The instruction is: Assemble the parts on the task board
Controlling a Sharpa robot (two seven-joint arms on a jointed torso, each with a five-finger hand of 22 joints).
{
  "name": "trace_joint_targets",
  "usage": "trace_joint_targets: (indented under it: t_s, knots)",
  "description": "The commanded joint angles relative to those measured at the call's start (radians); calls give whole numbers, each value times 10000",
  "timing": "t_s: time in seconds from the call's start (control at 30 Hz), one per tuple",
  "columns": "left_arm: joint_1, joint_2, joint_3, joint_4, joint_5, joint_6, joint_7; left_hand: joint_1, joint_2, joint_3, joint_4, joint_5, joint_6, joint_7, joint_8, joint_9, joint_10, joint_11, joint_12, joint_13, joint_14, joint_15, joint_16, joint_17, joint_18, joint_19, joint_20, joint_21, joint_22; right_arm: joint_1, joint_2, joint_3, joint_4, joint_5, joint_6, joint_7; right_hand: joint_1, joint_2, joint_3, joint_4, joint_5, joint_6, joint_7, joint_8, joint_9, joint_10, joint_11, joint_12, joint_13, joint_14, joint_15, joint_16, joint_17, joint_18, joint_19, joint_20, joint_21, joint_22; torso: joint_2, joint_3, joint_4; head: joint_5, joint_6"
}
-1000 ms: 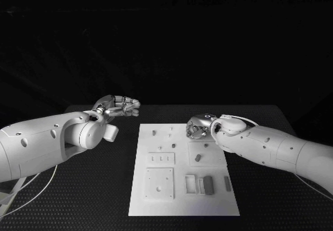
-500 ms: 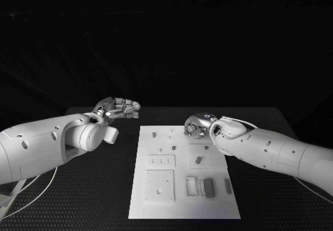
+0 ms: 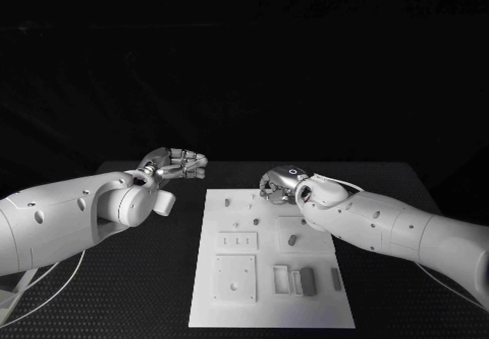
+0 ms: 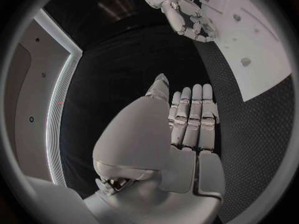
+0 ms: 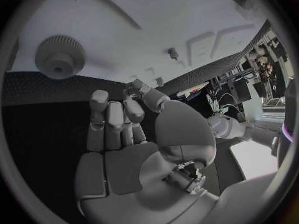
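The white task board (image 3: 230, 300) lies in the middle of the black table. Small grey parts lie on it: a short peg (image 3: 292, 240), a block (image 3: 308, 277) and a thin bar (image 3: 336, 278) near its front right. My right hand (image 3: 277, 185) hovers over the board's far right corner with fingers loosely bent and probably a small part in them. The right wrist view has that hand (image 5: 124, 134) near a grey gear (image 5: 59, 56) on the board (image 5: 156, 20). My left hand (image 3: 175, 164) hangs off the board's far left, fingers partly bent and empty.
Raised white fixtures stand on the board: a square plate (image 3: 234, 277) at the front left, a slotted block (image 3: 237, 241) behind it and a frame (image 3: 280, 275) beside the grey block. Black table (image 3: 152, 282) surrounds the board.
My right hand has shifted a little left and toward the board's far edge. The left hand has stayed about where it was; the camera has tipped slightly.
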Motion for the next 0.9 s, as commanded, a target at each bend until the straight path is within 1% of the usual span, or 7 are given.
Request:
trace_joint_targets:
  t_s: [0.03,0.1,0.23,0.43,0.5,0.67,0.9]
  knots:
    - [6,60,9,1,0,105,129,-74,13,-46,1,-39,24,65,-33,-9,40,48,-59,-17,-20,35,-35,13,144,24,47,-47,-12,-1,167,1,-161,-534,-232,88,-17,-57,67,1,23,158,27,115,194,78,-6,31,1,69,-22,57,6,151,-17,-120,67,176,4,-3,29,23,50]
    - [7,48,9,29,0,105,122,-74,13,-47,1,-40,24,65,-33,-10,40,48,-60,-17,-20,35,-36,13,144,24,47,-47,-12,-2,214,0,-221,-629,-210,106,-16,-61,70,1,22,158,27,115,195,77,-6,28,-4,68,-22,55,1,151,-16,-122,68,175,8,-4,31,50,55]
    - [8,41,9,55,0,95,133,-78,-3,-61,-1,-41,27,65,-34,-12,44,48,-65,-17,-19,36,-43,18,143,23,48,-52,-13,-2,387,0,-427,-710,-278,130,-19,-73,74,5,22,161,26,116,198,64,-6,7,-37,67,-22,52,-8,151,-13,-125,71,174,26,-5,22,93,129]
    - [12,11,10,138,-1,82,127,-82,-18,-75,-1,-41,32,63,-34,-14,50,48,-70,-16,-20,37,-51,24,143,23,48,-55,-13,-5,599,-25,-598,-1079,-431,-3,-15,-115,89,3,22,178,21,124,209,67,-10,-12,-64,76,-24,47,-20,151,-7,-135,79,172,44,1,51,123,166]
    - [14,-3,10,164,-2,79,121,-84,-25,-81,-1,-41,33,62,-34,-15,52,47,-72,-16,-19,37,-54,26,143,23,49,-57,-13,-7,646,-55,-625,-1349,-633,-86,-7,-139,99,1,22,194,16,131,216,73,-15,-22,-78,95,-26,49,-13,151,-4,-142,84,171,60,6,64,133,164]
    - [16,-27,12,195,-3,65,122,-88,-36,-91,0,-41,34,61,-35,-17,54,47,-77,-16,-19,38,-60,30,143,23,49,-59,-13,-21,716,-216,-599,-2231,-1122,-240,55,-273,139,-3,22,265,-9,164,247,141,-37,-39,-94,161,-43,48,-11,151,16,-172,106,165,107,12,106,103,190]
    - [16,-4,12,173,-3,69,121,-92,-40,-97,1,-41,34,60,-37,-19,55,48,-81,-17,-19,38,-63,32,142,24,50,-61,-13,-41,769,-265,-527,-2689,-1406,-357,99,-392,167,12,22,356,-36,201,276,259,-61,-44,-87,256,-60,42,-15,151,60,-202,129,152,114,6,85,115,204]
